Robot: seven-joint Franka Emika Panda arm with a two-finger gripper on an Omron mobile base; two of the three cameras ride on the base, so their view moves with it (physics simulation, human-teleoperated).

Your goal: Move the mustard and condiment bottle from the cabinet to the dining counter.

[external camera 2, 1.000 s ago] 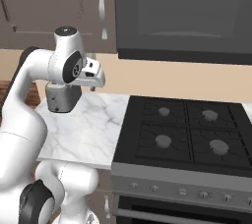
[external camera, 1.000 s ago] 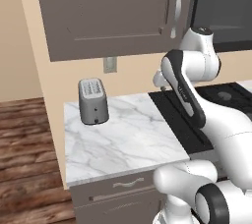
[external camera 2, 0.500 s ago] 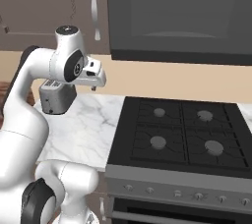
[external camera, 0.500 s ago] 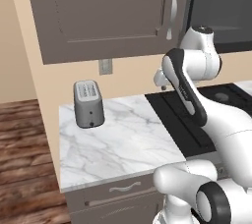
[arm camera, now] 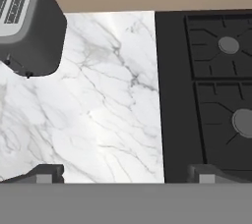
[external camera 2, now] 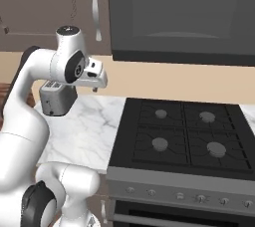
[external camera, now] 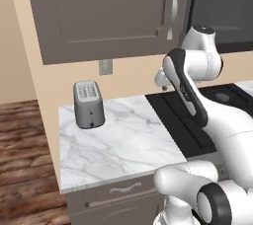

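The cabinet (external camera: 108,17) hangs on the wall above the small worktop, its panelled door shut and its long silver handle (external camera: 173,9) at the door's right edge. The same cabinet (external camera 2: 45,12) fills the upper left of the right base view. The mustard and the condiment bottle are hidden. The dining counter is out of view. My gripper (arm camera: 125,174) is open and empty, held high and pointing down over the seam between worktop and stove. The hand (external camera 2: 97,76) hovers below the handle's height, apart from the door.
A dark grey toaster (external camera: 89,104) stands at the back left of the marble worktop (external camera: 118,140). A black cooktop (external camera 2: 184,131) lies to the right under a dark hood (external camera 2: 184,17). A wall outlet (external camera: 105,66) sits behind the toaster. Wood floor (external camera: 24,160) lies left.
The whole picture has drifted a little to the left, so the camera has moved. The arm keeps the same raised pose and the gripper stays open.
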